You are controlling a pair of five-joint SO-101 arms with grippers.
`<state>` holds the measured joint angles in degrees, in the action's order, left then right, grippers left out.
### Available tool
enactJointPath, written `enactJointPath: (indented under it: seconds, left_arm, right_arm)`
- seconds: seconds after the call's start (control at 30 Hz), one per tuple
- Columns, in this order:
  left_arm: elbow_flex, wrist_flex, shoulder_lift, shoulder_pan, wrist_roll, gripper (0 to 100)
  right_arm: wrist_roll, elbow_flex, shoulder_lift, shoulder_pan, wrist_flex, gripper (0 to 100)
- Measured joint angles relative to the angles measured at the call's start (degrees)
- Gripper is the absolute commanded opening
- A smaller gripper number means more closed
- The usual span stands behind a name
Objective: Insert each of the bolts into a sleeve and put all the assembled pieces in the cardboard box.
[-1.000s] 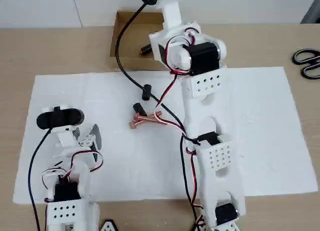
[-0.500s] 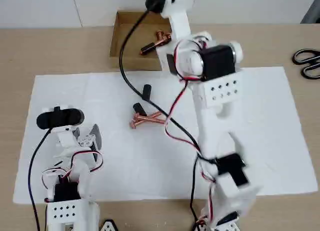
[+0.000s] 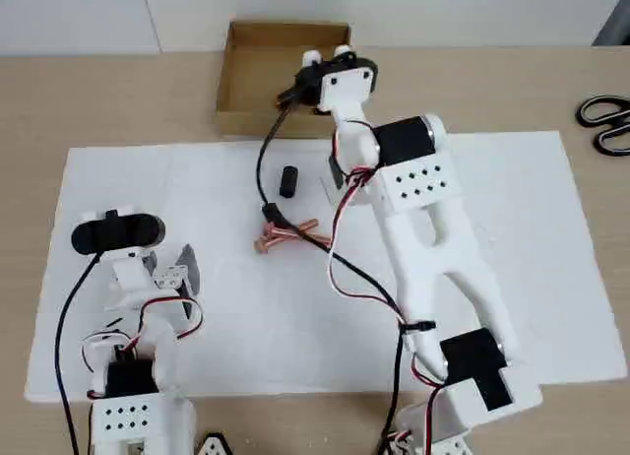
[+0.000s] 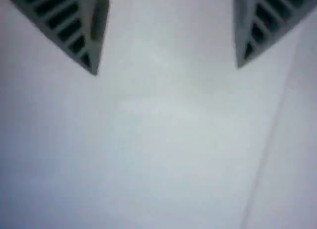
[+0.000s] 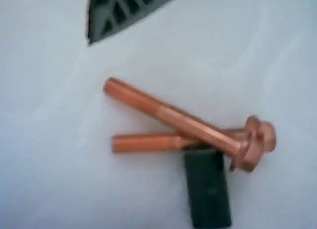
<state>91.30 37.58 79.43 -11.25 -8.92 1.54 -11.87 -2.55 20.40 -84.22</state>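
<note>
**Right arm back from the box, 2 bolts left to sleeve**

Your right gripper (image 3: 333, 177) has swung away from the cardboard box (image 3: 234, 81) over the last second and now hangs above the white sheet (image 3: 492, 278). You cannot tell whether it is open or closed. Close by it lie 2 bolts (image 5: 173, 117), crossed, with their heads touching and a black sleeve (image 5: 208, 189) against them. Take the upper bolt by its free shank, clear of the crossing, so the other does not roll. A 2nd sleeve (image 3: 288, 180) sits near, toward the box. Your left gripper (image 4: 166, 55) is spread apart and holds nothing, low over the sheet.
</note>
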Motion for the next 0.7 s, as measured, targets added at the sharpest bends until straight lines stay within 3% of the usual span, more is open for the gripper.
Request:
enactJointPath:
  seconds: [0.43,0.7]
  left_arm:
    - [0.0,0.0,0.0,0.0,0.1,17]
    - [0.0,0.0,0.0,0.0,0.1,17]
  right_arm:
    - [-0.2,2.3,-18.6,2.7,26.5,24.1]
    - [-5.9,-2.3,-22.8,6.1,31.2,24.2]
